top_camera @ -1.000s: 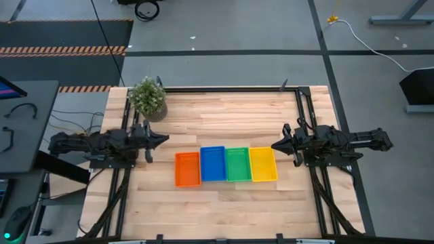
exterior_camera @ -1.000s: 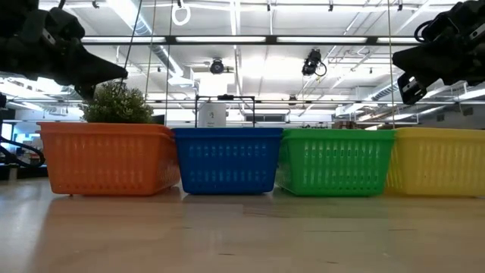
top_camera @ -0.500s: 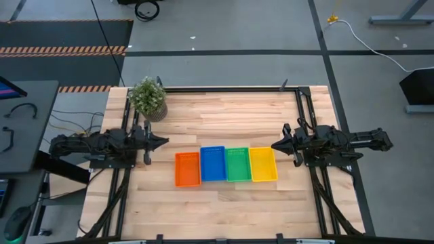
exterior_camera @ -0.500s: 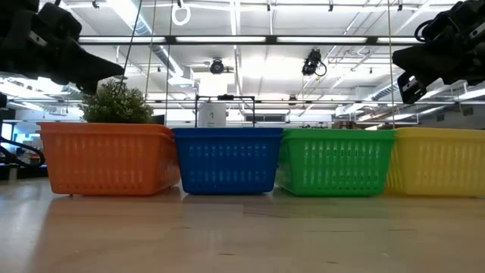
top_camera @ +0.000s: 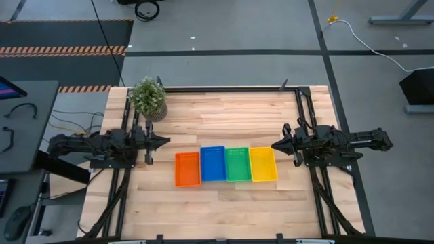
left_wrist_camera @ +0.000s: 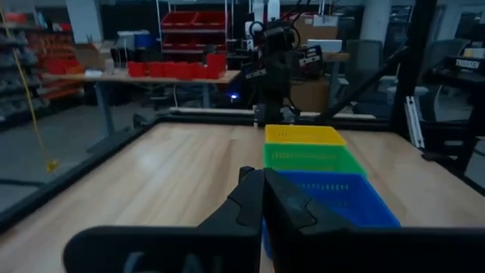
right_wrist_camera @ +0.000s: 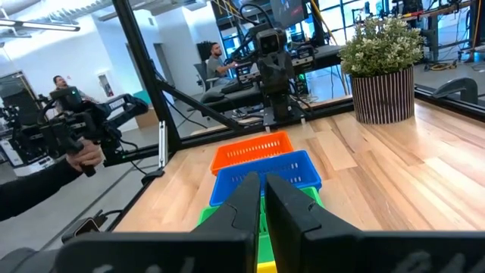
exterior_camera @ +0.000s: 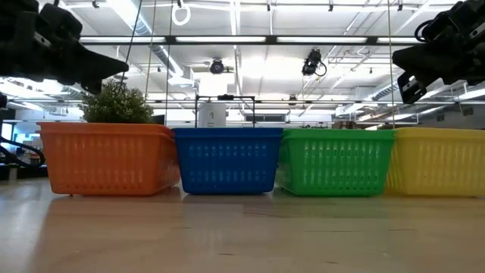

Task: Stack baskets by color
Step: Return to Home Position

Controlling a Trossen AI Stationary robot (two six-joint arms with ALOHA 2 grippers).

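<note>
I am holding my left gripper (top_camera: 160, 141) and right gripper (top_camera: 274, 145) closed on nothing, at nine and three o'clock of the baskets (top_camera: 226, 165). A potted plant (top_camera: 147, 97) is sitting at ten o'clock.

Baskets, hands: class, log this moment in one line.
row: orange basket, blue basket, green basket, yellow basket; left hand: shut, beyond orange; right hand: shut, beyond yellow

left gripper (top_camera: 163, 141) closed, raised | right gripper (top_camera: 274, 146) closed, raised
</note>
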